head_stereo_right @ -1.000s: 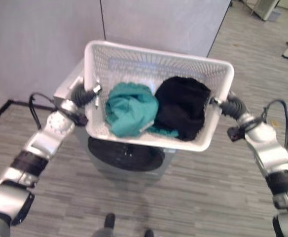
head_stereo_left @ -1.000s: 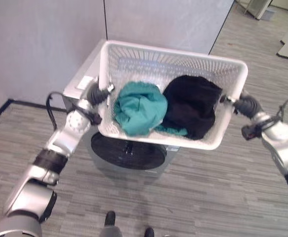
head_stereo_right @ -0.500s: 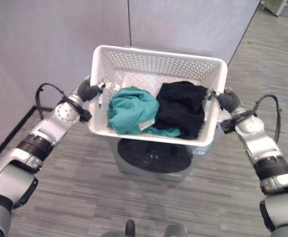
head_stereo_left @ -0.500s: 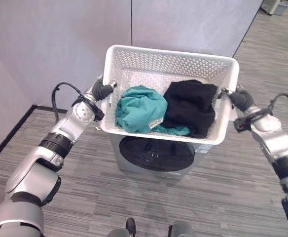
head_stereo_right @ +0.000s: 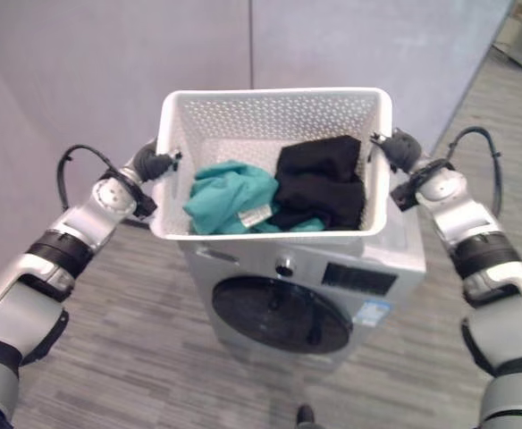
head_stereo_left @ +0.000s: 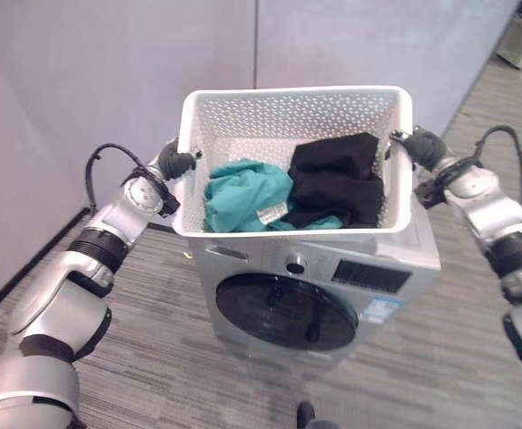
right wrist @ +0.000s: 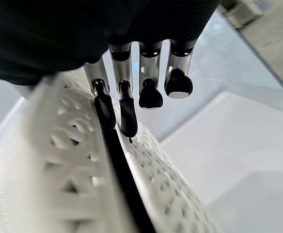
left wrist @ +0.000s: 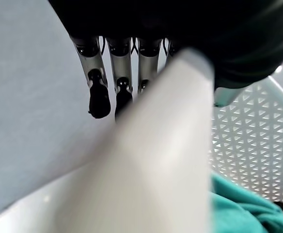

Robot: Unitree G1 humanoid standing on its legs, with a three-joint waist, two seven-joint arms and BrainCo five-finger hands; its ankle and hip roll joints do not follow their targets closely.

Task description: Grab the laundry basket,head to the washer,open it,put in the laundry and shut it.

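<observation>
Left hand (head_stereo_left: 177, 164) at the left end of a white perforated laundry basket (head_stereo_left: 283, 112), dark ribbed cover against the rim; in its own wrist view, fingers (left wrist: 99, 99) curled down over the outside of the rim (left wrist: 151, 160), clamped on that edge. Basket held level between both arms, directly above the top of a silver-grey front-loading washer (head_stereo_left: 332, 295), bottom edge just over or resting on the lid — cannot tell which. Inside the basket, on the left, a crumpled teal garment (head_stereo_left: 243, 192) with a small white label showing; beside it on the right and touching it, a black garment (head_stereo_left: 337, 174) piled up against the right wall. Below, round dark washer door (head_stereo_left: 283, 310) shut, a control knob (head_stereo_left: 294, 264) and a dark display panel (head_stereo_left: 366, 275) on the front strip above it. Behind, a plain grey partition wall (head_stereo_left: 109, 63) with a vertical seam; underfoot, grey wood-grain floor (head_stereo_left: 154, 357). At the right end of the basket, right hand (head_stereo_left: 419, 147) pressed to the rim; in its wrist view, dark-tipped fingers (right wrist: 105, 109) bent over the latticed side wall (right wrist: 73, 160), gripping that edge.
</observation>
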